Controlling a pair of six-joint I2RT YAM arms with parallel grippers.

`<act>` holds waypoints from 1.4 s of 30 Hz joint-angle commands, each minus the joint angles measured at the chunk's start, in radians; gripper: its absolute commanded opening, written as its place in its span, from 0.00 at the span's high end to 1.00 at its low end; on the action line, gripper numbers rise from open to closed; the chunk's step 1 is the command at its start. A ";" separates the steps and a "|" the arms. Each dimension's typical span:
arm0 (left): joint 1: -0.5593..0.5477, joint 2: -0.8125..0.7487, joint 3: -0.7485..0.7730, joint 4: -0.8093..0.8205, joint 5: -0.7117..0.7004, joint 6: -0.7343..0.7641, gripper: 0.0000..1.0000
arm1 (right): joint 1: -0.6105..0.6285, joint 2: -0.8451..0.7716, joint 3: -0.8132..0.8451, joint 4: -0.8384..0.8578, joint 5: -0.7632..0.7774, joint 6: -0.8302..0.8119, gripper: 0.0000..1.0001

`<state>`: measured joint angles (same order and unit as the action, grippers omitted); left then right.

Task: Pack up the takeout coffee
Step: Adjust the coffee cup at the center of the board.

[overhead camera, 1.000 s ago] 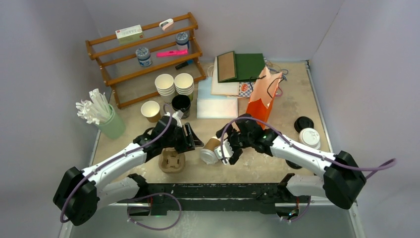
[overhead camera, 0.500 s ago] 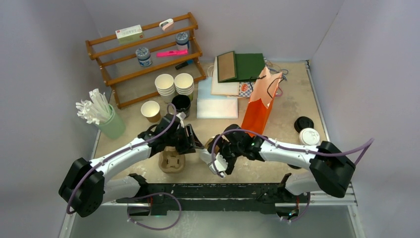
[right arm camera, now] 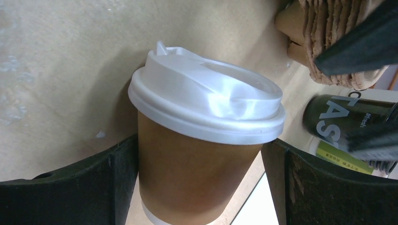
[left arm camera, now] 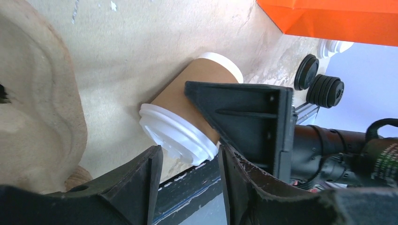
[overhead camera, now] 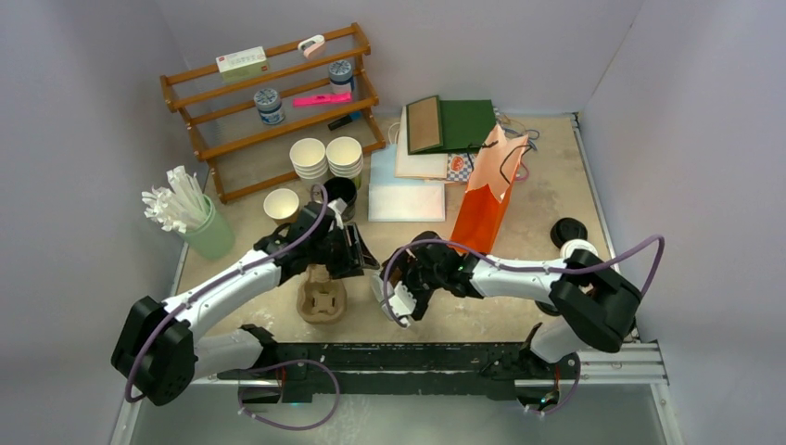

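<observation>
A brown kraft cup with a white lid (overhead camera: 388, 289) lies on its side near the table's front edge. My right gripper (overhead camera: 405, 286) is shut on it. In the right wrist view the cup (right arm camera: 197, 168) fills the gap of the right gripper (right arm camera: 199, 187), with the lid (right arm camera: 206, 108) facing the camera. My left gripper (overhead camera: 359, 250) is open and empty, just left of the cup. In the left wrist view the left gripper (left arm camera: 190, 187) hovers near the lid (left arm camera: 176, 136). A second kraft cup (overhead camera: 281, 205), open and without a lid, stands farther back on the left.
A moulded pulp cup carrier (overhead camera: 322, 299) sits under my left wrist, left of the cup. An orange paper bag (overhead camera: 488, 190) stands behind the right gripper. Black cup (overhead camera: 338, 193) and white stacked cups (overhead camera: 326, 156) stand behind. Loose lids (overhead camera: 575, 243) lie at right. A green straw holder (overhead camera: 209, 234) stands at left.
My right gripper has moved left and toward the front edge with the lidded cup, swinging its lid more to the left. My left gripper has shifted slightly back and stayed open.
</observation>
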<state>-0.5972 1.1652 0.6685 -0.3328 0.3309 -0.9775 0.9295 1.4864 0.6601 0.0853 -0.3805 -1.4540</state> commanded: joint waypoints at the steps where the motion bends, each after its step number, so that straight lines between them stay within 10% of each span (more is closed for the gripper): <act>1: 0.026 -0.034 0.110 -0.100 -0.047 0.087 0.50 | 0.005 0.059 0.047 0.002 0.029 0.028 0.03; 20: 0.055 -0.141 0.171 -0.264 -0.141 0.123 0.50 | 0.001 -0.031 0.047 0.088 -0.087 0.323 0.21; 30: 0.057 -0.166 0.216 -0.308 -0.193 0.112 0.51 | -0.032 -0.045 -0.137 0.807 -0.047 0.910 0.21; 42: 0.058 -0.090 0.462 -0.474 -0.229 0.192 0.53 | -0.028 0.316 -0.310 1.812 0.184 1.324 0.24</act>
<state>-0.5442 1.0531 1.1275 -0.7567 0.1001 -0.8204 0.9012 1.6962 0.3813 1.3834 -0.2646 -0.2836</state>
